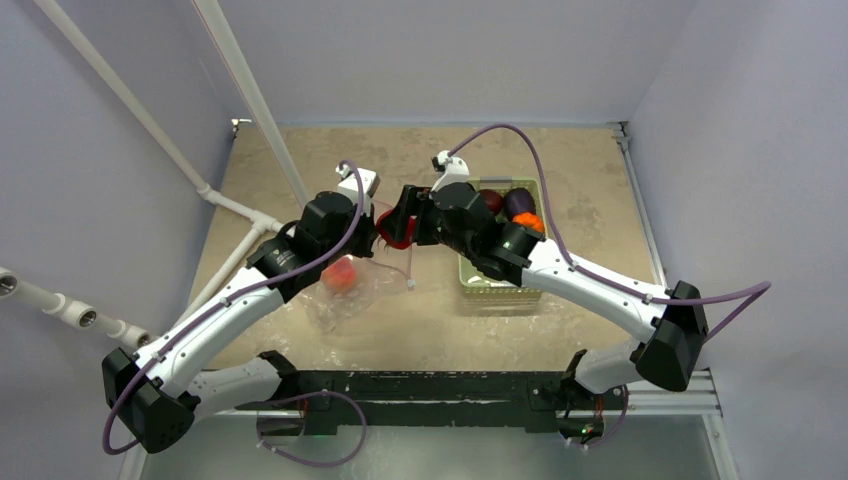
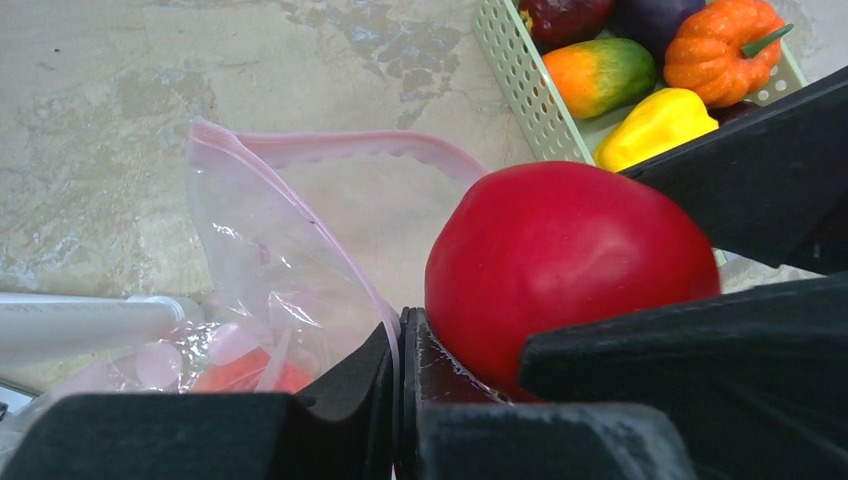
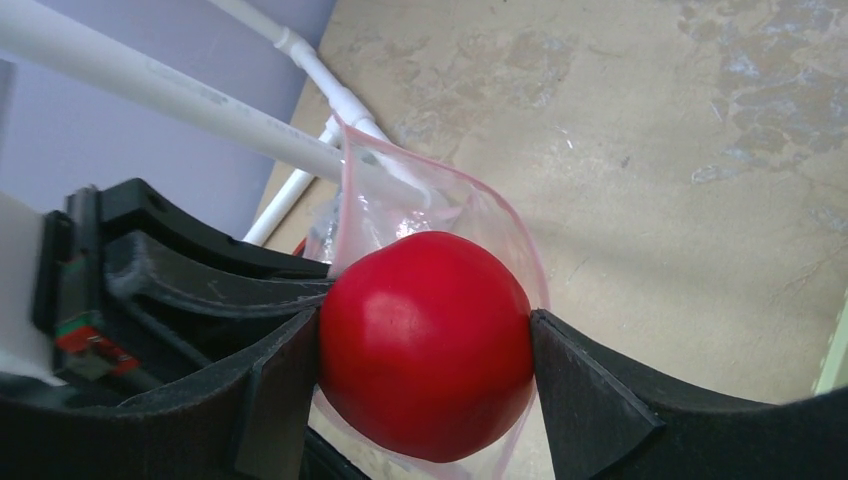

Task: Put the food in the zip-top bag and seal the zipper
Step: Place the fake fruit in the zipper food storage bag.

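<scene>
The zip-top bag [image 1: 352,295] lies left of centre with an orange-red fruit [image 1: 341,277] inside it. My left gripper [image 2: 400,345] is shut on the bag's pink zipper strip [image 2: 345,148] and holds the mouth up and open. My right gripper [image 3: 425,345] is shut on the red apple [image 3: 425,335] and holds it at the open mouth, with the bag rim [image 3: 440,178] curving round it. The apple also shows in the left wrist view [image 2: 565,260] and in the top view [image 1: 396,234]. The slider tab cannot be made out.
The pale green basket [image 2: 508,70] stands right of the bag and holds an orange pumpkin [image 2: 722,50], a yellow pepper [image 2: 655,122], an orange-green fruit [image 2: 600,75], a purple eggplant [image 2: 655,15] and a dark red fruit [image 2: 565,15]. White pipes [image 1: 240,205] run along the left.
</scene>
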Motion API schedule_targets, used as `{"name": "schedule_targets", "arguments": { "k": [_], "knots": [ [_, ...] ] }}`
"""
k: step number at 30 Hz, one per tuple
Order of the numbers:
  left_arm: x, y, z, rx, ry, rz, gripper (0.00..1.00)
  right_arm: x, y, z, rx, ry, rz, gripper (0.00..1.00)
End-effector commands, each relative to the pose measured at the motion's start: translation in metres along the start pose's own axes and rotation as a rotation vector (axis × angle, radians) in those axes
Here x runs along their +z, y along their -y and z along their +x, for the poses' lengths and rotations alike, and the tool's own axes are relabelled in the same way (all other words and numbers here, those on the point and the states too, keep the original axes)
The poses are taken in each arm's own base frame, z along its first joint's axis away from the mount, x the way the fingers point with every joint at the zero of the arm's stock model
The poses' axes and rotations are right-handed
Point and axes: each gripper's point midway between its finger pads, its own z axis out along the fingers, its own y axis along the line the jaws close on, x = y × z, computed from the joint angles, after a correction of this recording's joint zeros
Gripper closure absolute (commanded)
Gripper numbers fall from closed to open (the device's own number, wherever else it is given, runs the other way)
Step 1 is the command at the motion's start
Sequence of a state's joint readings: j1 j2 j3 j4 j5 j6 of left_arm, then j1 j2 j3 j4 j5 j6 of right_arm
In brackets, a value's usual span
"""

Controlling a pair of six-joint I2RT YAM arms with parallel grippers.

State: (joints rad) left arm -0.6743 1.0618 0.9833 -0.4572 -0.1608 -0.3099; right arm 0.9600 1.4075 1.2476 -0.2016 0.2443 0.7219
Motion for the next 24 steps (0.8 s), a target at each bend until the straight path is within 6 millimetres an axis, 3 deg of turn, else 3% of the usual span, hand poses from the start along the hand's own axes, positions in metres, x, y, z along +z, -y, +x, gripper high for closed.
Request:
{"name": "schedule_targets", "arguments": {
  "k": [1, 6, 11, 16, 24],
  "knots": [
    [-0.003, 0.003, -0.014, 0.006, 0.054, 0.016, 1.0, 0.006, -0.004, 0.002, 0.021, 0.017, -0.016, 0.75],
    [-0.003, 0.003, -0.013, 0.006, 0.053, 0.017, 1.0, 0.012, 0.004, 0.013, 0.015, -0.007, 0.002, 0.65],
    [-0.003, 0.002, -0.014, 0.006, 0.053, 0.014, 1.0, 0.017, 0.016, 0.023, 0.006, -0.024, 0.045, 0.38],
    [-0.002, 0.002, -0.013, 0.006, 0.05, 0.012, 1.0, 0.013, 0.014, 0.016, 0.006, -0.004, 0.042, 0.13],
    [-0.002, 0.002, -0.013, 0.006, 0.05, 0.009, 1.0, -0.003, 0.019, -0.001, -0.002, 0.033, 0.087, 0.06]
  ]
}}
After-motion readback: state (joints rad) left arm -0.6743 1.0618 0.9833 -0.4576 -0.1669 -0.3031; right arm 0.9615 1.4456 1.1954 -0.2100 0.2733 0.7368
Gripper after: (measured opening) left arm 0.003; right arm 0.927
